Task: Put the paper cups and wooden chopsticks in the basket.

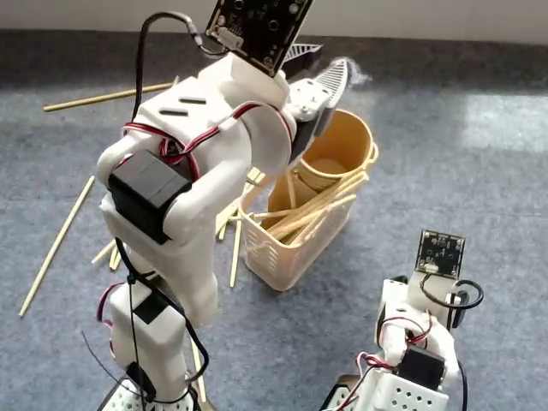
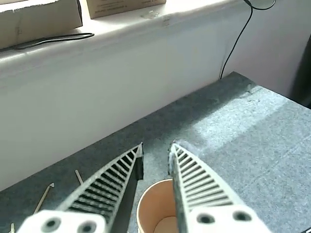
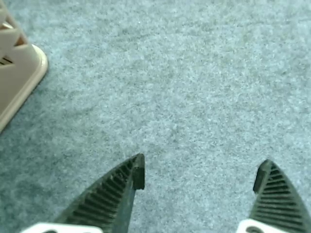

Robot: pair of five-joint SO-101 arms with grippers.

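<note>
A tan paper cup [image 1: 342, 141] stands upright in the far end of the cream basket [image 1: 287, 257], beside several wooden chopsticks [image 1: 312, 210] that lean inside it. My left gripper [image 1: 318, 68] hangs open well above the cup's rim. In the left wrist view the left gripper [image 2: 156, 148] has nothing between its fingers, and the cup [image 2: 155, 211] sits below them. Loose chopsticks lie on the grey carpet at the far left [image 1: 107, 97], at the left [image 1: 56, 244] and against the basket's left side [image 1: 233, 244]. My right gripper [image 3: 200, 172] is open over bare carpet, close to the basket's corner [image 3: 19, 73].
The left arm's body [image 1: 197, 171] rises over the chopsticks left of the basket. The right arm [image 1: 424, 334] is folded low at the front right. A white wall [image 2: 121, 73] borders the table's far edge. Open carpet lies to the right of the basket.
</note>
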